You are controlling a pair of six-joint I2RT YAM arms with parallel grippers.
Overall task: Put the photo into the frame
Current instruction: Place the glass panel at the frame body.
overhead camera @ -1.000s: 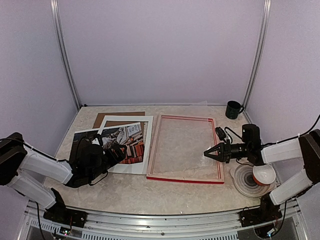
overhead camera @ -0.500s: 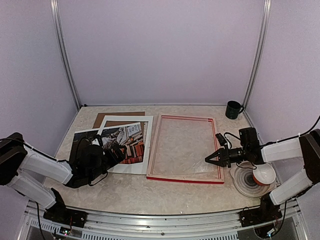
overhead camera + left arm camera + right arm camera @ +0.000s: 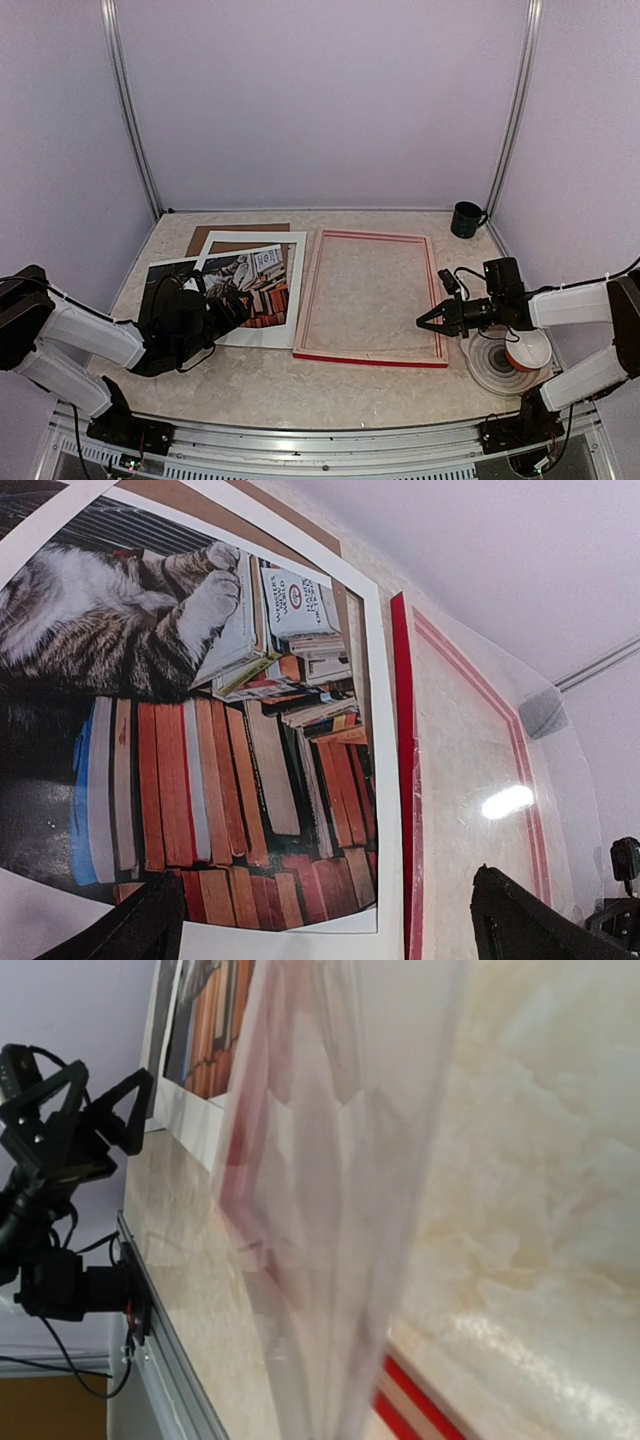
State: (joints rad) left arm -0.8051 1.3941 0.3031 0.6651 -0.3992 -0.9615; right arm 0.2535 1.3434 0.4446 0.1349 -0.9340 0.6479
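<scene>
The photo (image 3: 250, 285), a tabby cat on stacked books, lies left of centre under a white mat (image 3: 293, 290). The frame (image 3: 312, 290) lies flat to its right, red edges showing. My left gripper (image 3: 235, 305) hovers open over the photo's near edge; in the left wrist view its black fingertips (image 3: 530, 925) straddle the photo (image 3: 180, 730), the mat (image 3: 375, 730) and the frame's red rail (image 3: 403, 780). My right gripper (image 3: 425, 320) is shut at the frame's near right corner on a clear sheet (image 3: 340, 1210), which rises from the jaws; the fingers are hidden there.
A brown backing board (image 3: 235, 233) lies behind the mat. A dark green mug (image 3: 465, 218) stands at the back right. Stacked plates (image 3: 490, 370) with a white bowl (image 3: 527, 348) sit under the right arm.
My right gripper has shifted slightly right and nearer along the frame's right rail, staying shut on the clear sheet. The left arm has not moved.
</scene>
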